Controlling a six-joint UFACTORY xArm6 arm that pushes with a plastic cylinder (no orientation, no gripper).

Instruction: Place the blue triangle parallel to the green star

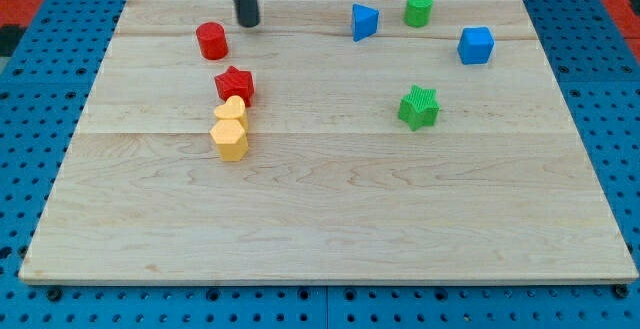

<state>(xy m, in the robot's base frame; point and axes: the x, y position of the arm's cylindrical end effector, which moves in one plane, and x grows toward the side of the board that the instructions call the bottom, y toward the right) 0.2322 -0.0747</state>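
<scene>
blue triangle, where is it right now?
The blue triangle sits near the view's top, right of centre, just left of the green cylinder and above the green star. My tip is well to its left.

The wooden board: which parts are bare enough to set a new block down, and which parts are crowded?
Free: the whole strip along the view's bottom of the board, below the yellow blocks and green star. Also the middle, between red star and green star. Crowded: the top, around my tip, blue triangle, green cylinder.
</scene>
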